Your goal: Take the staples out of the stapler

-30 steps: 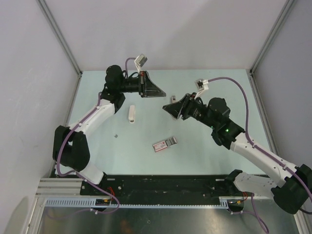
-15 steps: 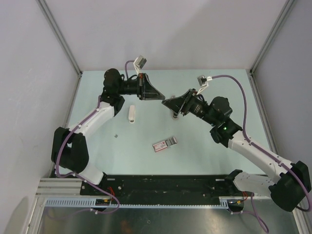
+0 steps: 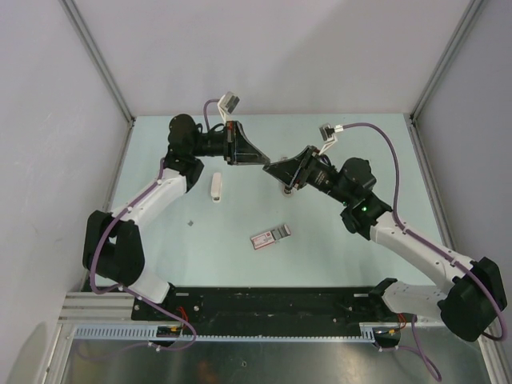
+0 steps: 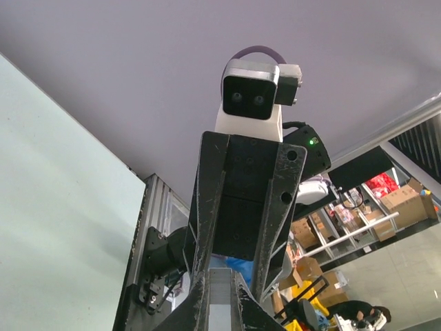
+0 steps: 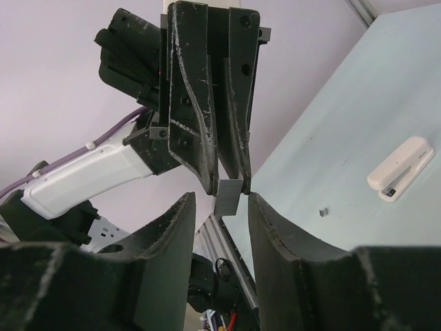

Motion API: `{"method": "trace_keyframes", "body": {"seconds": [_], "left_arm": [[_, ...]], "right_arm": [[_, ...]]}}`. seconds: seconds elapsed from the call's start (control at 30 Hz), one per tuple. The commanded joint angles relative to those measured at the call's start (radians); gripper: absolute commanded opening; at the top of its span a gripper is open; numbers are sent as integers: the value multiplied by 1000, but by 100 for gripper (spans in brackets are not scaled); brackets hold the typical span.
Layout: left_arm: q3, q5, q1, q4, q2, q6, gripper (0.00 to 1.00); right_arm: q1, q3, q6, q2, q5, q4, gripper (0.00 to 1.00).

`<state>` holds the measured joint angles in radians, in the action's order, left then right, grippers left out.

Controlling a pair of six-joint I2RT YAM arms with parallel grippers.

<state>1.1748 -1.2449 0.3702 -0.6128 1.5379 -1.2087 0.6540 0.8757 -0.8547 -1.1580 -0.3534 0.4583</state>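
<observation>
Pale green tabletop lies beneath both arms, whose tips are close together in mid-air. The left gripper is clamped on a short grey metal strip of staples, plain only from the two wrists. The right gripper stands apart, one finger either side of that strip. Only overhead shows the flat pink-and-grey rectangular packet. The slim white oblong stapler lies on the table, a tiny grey bit near it.
</observation>
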Motion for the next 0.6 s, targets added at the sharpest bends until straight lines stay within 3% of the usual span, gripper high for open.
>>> {"method": "trace_keyframes", "body": {"seconds": [0.0,0.33,0.47,0.57], "left_arm": [[-11,-15,3,-34,-45,-11,0],[-20,-17,3,-36,-50,1,5],[-29,-21,3,-36,-57,11,16],[-32,-20,1,-37,-59,18,34]], "right_arm": [[-3,2,-18,-7,-5,84,38],[-4,2,-19,-5,6,71,16],[-4,2,-12,2,14,55,10],[-4,2,-3,7,15,35,8]]}}
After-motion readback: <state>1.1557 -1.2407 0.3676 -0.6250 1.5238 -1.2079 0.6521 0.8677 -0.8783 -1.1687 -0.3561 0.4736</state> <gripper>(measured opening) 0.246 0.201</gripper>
